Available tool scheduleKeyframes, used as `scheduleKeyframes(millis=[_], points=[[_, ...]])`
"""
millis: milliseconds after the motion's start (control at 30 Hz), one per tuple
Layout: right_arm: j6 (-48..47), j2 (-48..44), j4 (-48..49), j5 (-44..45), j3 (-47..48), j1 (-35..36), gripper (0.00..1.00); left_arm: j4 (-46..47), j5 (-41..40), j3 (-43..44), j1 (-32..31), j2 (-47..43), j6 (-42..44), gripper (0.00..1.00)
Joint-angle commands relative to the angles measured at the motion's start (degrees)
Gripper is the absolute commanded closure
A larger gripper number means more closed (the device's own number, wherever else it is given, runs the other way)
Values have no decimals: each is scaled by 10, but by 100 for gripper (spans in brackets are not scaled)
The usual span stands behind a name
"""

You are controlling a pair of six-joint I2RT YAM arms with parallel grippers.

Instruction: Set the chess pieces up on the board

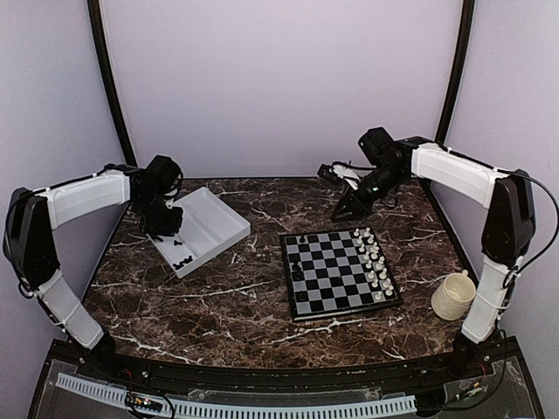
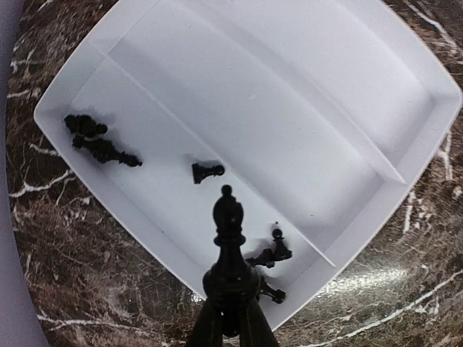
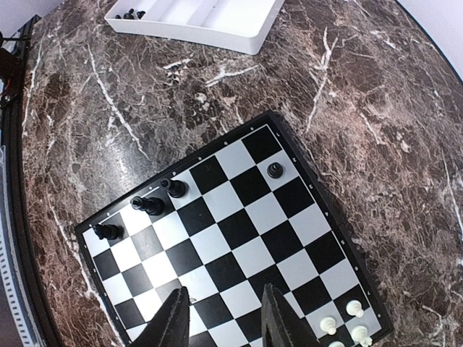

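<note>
My left gripper (image 2: pixel 230 312) is shut on the base of a black bishop (image 2: pixel 228 224) and holds it above the near corner of the white three-compartment tray (image 2: pixel 304 123). Several black chess pieces lie loose in the tray: two at its left end (image 2: pixel 101 148), one in the middle (image 2: pixel 207 171), a few near the bishop (image 2: pixel 271 253). The board (image 3: pixel 239 228) holds black pieces along one edge (image 3: pixel 148 206) and one further along (image 3: pixel 275 170). My right gripper (image 3: pixel 226 314) is open and empty above the board. In the top view the left gripper (image 1: pixel 163 229) is over the tray (image 1: pixel 214 229); the right gripper (image 1: pixel 342 212) is behind the board (image 1: pixel 336 271).
White chessmen (image 1: pixel 373 259) fill the board's right side. A cream mug (image 1: pixel 453 295) stands on the marble table at the right, next to the right arm's base. The tray's far compartment holds nothing.
</note>
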Motion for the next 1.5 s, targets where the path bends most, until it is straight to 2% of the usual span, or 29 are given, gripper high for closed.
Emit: scheduleKeyframes(millis=[0,100,200,267,400,467,567,967,1267,1467], points=[[22,6,9,-55,27,6,65,172,114,-84,-15,-94,136,100],[44,8,33,-77,41,18,63,300,202,-135,-48,-165,185,100],[68,21,41,-103,66,37,61,372,245,-166,-88,-192,214,100],[80,36,42,-123,88,50,60,408,278,-172,-119,-183,233,100],[141,79,55,-203,141,68,57,461,403,-158,-133,-153,226,100],[163,98,60,-240,160,72,56,482,430,-167,-136,-151,217,100],[175,111,64,-256,168,89,54,516,443,-190,-140,-155,204,100],[220,136,79,-290,218,126,47,501,436,-191,-166,-153,203,100],[229,136,87,-291,220,138,49,475,430,-177,-175,-142,210,100],[238,144,91,-293,220,147,54,473,427,-178,-177,-146,211,100]])
